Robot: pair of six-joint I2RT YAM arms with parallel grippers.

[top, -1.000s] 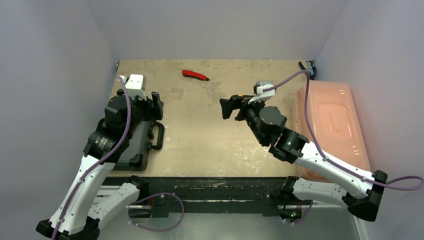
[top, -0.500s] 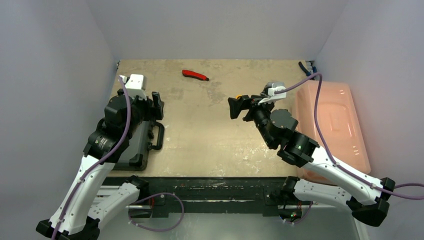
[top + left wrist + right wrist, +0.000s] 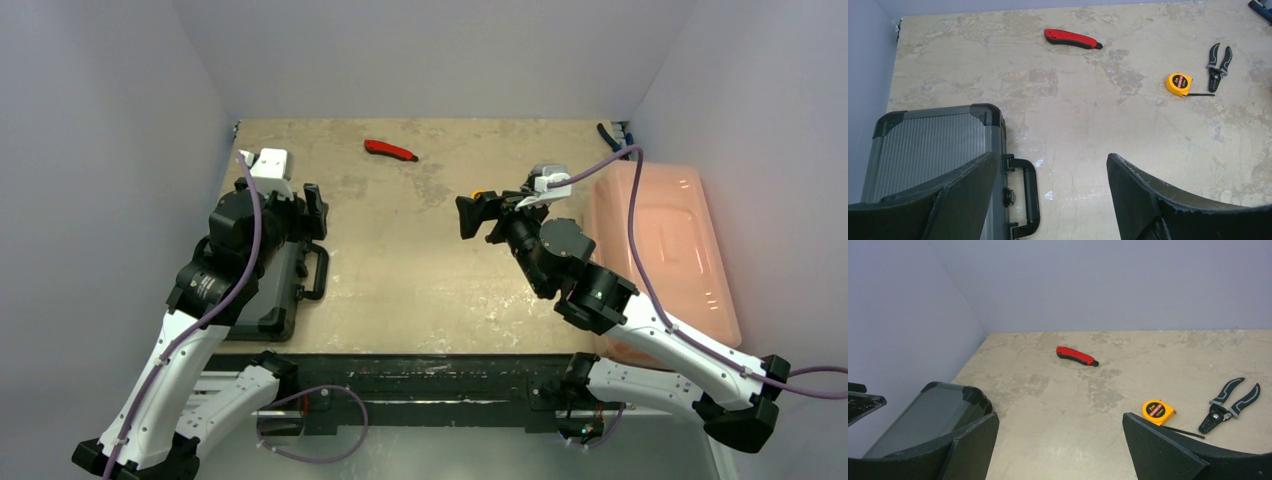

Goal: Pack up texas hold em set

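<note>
Briefcase, black and shut, lies at the near left of the bench, its handle facing right. Just above it hangs the left gripper, fingers apart and empty. The right gripper hovers mid-bench, fingers spread wide, holding nothing. Farther off lie a red utility knife, a yellow tape measure and pliers. A pink bin sits at the right.
</note>
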